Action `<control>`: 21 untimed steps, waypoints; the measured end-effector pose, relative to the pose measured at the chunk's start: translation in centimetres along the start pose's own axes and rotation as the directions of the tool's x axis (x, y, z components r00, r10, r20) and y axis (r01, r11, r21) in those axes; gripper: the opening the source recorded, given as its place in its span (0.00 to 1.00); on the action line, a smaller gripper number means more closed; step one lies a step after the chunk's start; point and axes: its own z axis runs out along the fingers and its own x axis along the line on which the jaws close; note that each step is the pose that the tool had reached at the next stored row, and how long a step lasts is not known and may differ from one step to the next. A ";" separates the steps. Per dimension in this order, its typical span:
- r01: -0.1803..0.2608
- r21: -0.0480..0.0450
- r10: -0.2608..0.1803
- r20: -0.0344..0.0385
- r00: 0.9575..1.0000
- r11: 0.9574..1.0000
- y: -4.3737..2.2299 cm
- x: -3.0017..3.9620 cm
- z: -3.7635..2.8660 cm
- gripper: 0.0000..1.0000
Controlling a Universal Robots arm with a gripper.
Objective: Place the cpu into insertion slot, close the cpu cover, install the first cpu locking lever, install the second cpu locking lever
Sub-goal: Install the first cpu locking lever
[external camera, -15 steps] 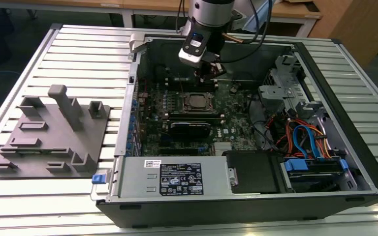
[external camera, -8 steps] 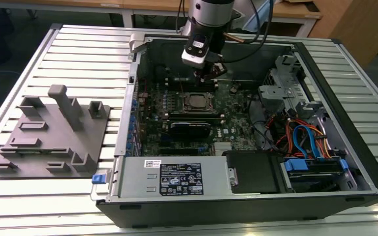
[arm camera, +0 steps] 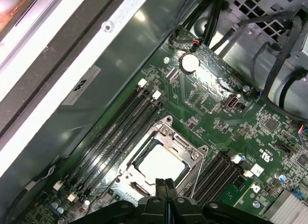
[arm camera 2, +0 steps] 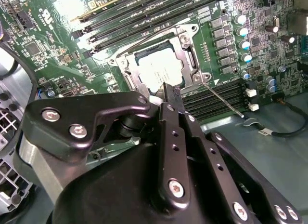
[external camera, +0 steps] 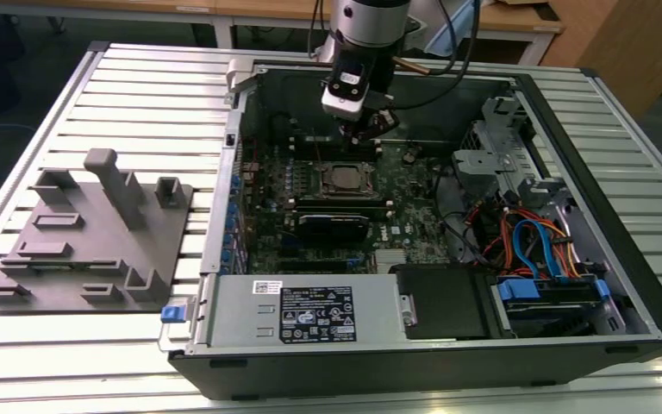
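A slatted metal bench (external camera: 66,345) carries, at the exterior view's left, a grey moulded fixture (external camera: 90,233) with upright posts and pockets. Just beside it lies an open black computer case (external camera: 423,366), showing a green circuit board (external camera: 414,216). Near the board's far end the cpu (arm camera: 160,162) lies flat in the insertion slot (arm camera 2: 136,81), its pale silver top showing through the square window of the cpu cover (arm camera 2: 179,41), which lies down over it. In the second wrist view a thin metal lever (arm camera 2: 222,100) slants from the cover's corner across the long black memory slots (arm camera 2: 216,96). The robot's hand (external camera: 362,134) hangs over the far edge of the socket, its two black fingers pressed together and holding nothing. At the exterior view's right, orange and blue cables (external camera: 527,241) fill the case's drive bay.
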 end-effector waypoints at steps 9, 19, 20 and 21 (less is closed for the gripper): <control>0.002 0.000 -0.002 0.000 1.000 1.000 0.00 0.00 0.00 0.10; 0.087 -0.001 -0.087 0.001 0.996 0.996 0.00 0.00 0.00 0.10; 0.105 -0.001 -0.105 0.001 0.994 0.994 0.00 0.00 0.00 0.10; 0.124 -0.002 -0.124 0.002 0.992 0.992 0.00 0.00 0.00 0.10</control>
